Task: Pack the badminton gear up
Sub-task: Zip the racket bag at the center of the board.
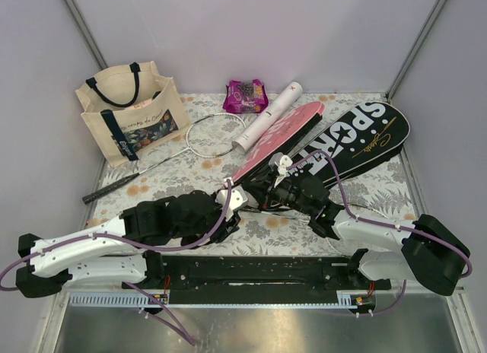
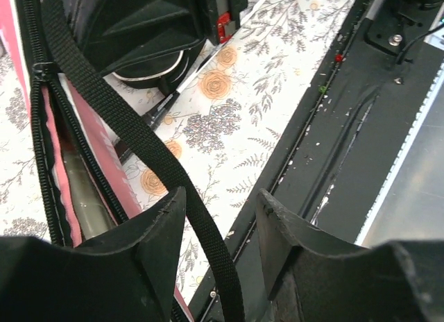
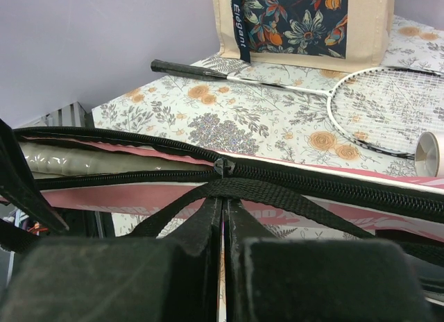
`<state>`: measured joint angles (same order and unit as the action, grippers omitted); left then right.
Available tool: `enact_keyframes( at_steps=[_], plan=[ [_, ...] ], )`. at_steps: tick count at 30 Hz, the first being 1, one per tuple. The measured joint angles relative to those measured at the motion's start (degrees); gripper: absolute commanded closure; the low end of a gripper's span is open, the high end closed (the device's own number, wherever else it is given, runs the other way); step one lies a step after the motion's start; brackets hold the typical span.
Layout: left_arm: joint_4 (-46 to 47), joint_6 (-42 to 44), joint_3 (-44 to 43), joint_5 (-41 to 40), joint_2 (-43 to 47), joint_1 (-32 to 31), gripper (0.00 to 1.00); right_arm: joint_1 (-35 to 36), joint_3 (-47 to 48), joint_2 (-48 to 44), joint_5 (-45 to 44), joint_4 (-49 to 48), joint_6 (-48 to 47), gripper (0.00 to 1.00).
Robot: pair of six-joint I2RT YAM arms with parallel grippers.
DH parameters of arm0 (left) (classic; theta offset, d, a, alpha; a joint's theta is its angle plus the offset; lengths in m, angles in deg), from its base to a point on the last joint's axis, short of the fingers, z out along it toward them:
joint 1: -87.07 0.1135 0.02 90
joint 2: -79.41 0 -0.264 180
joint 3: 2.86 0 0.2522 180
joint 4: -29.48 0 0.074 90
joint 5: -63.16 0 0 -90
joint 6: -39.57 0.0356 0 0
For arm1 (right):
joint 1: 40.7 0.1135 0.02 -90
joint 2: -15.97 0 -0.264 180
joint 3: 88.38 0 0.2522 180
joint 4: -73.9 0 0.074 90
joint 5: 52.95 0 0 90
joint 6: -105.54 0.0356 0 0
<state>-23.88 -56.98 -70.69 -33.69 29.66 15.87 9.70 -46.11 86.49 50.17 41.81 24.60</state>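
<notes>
A pink racket cover [image 1: 278, 136] lies in the middle of the table, its zip half closed and a pale grip showing inside [image 3: 104, 162]. My right gripper [image 3: 223, 200] is shut just below the zip slider [image 3: 220, 167]. The cover's black strap [image 3: 291, 197] crosses its tips and hides whether it pinches the pull. My left gripper [image 2: 220, 197] is open at the cover's near end, with the same strap [image 2: 132, 134] running loose between its fingers. A loose racket [image 1: 217, 136] lies left of a white tube [image 1: 268, 116]. A black "SPORT" cover [image 1: 365, 140] lies at the right.
A cream tote [image 1: 129, 113] with navy handles stands at the back left. A purple-pink snack packet [image 1: 246, 96] lies at the back centre. The black base rail [image 2: 361, 128] runs along the near edge. Grey walls close in the table on three sides.
</notes>
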Motion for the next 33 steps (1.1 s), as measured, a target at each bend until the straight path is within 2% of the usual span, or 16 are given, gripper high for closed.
enact_keyframes(
  at_steps=[12,21,23,25,29,33],
  plan=[
    [2.14,-1.05,3.63,-9.62,-4.42,-7.17,0.55,0.0,0.0,0.0,-0.2,1.33,0.39,1.0],
    [3.54,-1.97,6.32,-16.57,-5.62,-8.04,0.61,0.0,0.0,0.0,-0.22,1.88,0.9,1.0],
    [4.09,-1.99,7.08,-17.25,-5.99,-8.04,0.64,0.0,0.0,0.0,-0.2,2.16,0.94,1.0],
    [4.39,-1.95,7.8,-17.64,-6.69,-8.2,0.72,0.0,0.0,0.0,-0.22,2.23,1.11,1.0],
    [4.57,-1.92,7.98,-18.4,-7.41,-8.92,0.98,0.0,0.0,0.0,-0.35,2.23,1.33,1.0],
    [4.46,-1.99,7.98,-19.65,-7.19,-9.03,1.0,0.0,0.0,-0.07,-0.5,2.23,1.36,1.0]
  ],
)
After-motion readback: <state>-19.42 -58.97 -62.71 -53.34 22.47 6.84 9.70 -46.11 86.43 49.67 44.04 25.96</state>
